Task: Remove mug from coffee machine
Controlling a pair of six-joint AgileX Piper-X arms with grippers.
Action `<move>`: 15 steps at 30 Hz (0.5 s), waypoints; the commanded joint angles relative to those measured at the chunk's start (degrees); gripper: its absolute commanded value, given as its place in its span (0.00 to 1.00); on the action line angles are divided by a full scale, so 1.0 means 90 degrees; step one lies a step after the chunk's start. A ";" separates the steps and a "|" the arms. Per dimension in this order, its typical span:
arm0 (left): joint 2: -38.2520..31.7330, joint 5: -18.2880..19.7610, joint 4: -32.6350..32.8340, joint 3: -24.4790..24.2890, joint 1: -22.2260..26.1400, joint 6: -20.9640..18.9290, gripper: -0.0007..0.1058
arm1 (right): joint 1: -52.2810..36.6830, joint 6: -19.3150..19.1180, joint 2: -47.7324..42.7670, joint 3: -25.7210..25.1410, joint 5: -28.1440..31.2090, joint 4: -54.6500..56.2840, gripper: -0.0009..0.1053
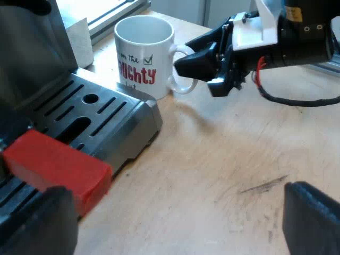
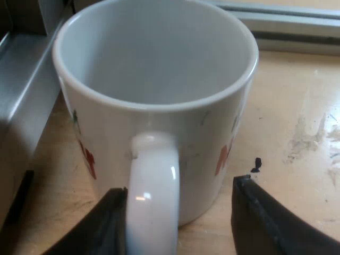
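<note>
Right gripper (image 2: 178,194) open astride the mug (image 2: 154,69) handle (image 2: 153,175); back it away, still open. Left gripper (image 1: 178,194) wide, empty.

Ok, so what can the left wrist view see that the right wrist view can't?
Left wrist view: the machine's slotted drip tray, the red handle end, and the left claw, open over the table. Right wrist view: right down inside the mug, which is empty, and the mug's handle between the open fingers of the right claw. Both: the mug standing on the wooden table beside the machine, with the right claw at its handle.
</note>
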 commanded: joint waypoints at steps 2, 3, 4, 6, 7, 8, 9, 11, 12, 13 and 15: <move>0.0013 -0.0254 -0.0112 -0.0017 -0.0030 -0.0082 0.75 | -0.0007 0.0163 -0.0910 -0.0049 -0.0016 0.1017 0.44; 0.0013 -0.0254 -0.0112 -0.0017 -0.0030 -0.0082 0.75 | -0.0007 0.0165 -0.1008 -0.0049 -0.0033 0.1121 0.44; 0.0013 -0.0254 -0.0112 -0.0017 -0.0030 -0.0082 0.75 | -0.0007 0.0162 -0.1302 -0.0049 -0.0117 0.1423 0.44; 0.0013 -0.0254 -0.0112 -0.0017 -0.0030 -0.0082 0.75 | -0.0007 0.0162 -0.1765 -0.0080 -0.0189 0.1953 0.44; 0.0013 -0.0254 -0.0112 -0.0017 -0.0030 -0.0082 0.75 | -0.0007 0.0162 -0.2016 -0.0124 -0.0262 0.2329 0.44; 0.0013 -0.0254 -0.0112 -0.0017 -0.0030 -0.0082 0.75 | -0.0007 0.0162 -0.2252 -0.0197 -0.0299 0.2743 0.44; 0.0013 -0.0254 -0.0112 -0.0017 -0.0030 -0.0082 0.75 | -0.0007 0.0162 -0.2429 -0.0250 -0.0320 0.3116 0.44; 0.0013 -0.0254 -0.0112 -0.0017 -0.0030 -0.0082 0.75 | -0.0007 0.0187 -0.2777 -0.0455 -0.0405 0.3899 0.44; 0.0013 -0.0254 -0.0112 -0.0017 -0.0030 -0.0082 0.75 | -0.0007 0.0219 -0.3083 -0.0670 -0.0522 0.4672 0.44; 0.0013 -0.0254 -0.0112 -0.0017 -0.0030 -0.0082 0.75 | -0.0007 0.0234 -0.3121 -0.0698 -0.0557 0.4861 0.44; 0.0013 -0.0254 -0.0112 -0.0017 -0.0030 -0.0082 0.75 | -0.0007 0.0301 -0.3532 -0.1060 -0.0673 0.5799 0.44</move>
